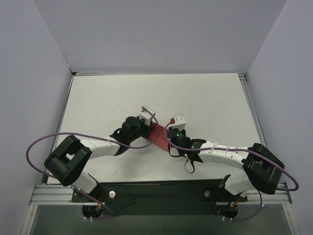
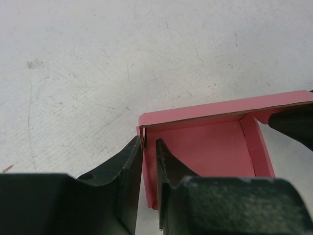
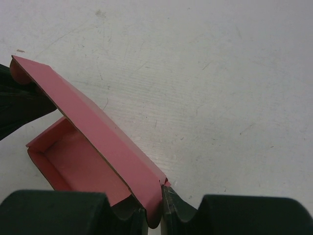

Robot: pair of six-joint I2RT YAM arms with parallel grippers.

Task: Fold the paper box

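We see the scuffed white counter (image 1: 98, 98), with the left arm (image 1: 100, 146) and the right arm (image 1: 222, 154) reaching inward from its near edge to meet near the middle. Between them is the paper box (image 1: 157, 134), pink-red, partly formed, its low walls raised around an open tray and one long flap standing up. Our left hand (image 2: 148, 147) pinches a side wall by a corner, and our right hand (image 3: 157, 208) pinches the end of the long flap at the opposite end
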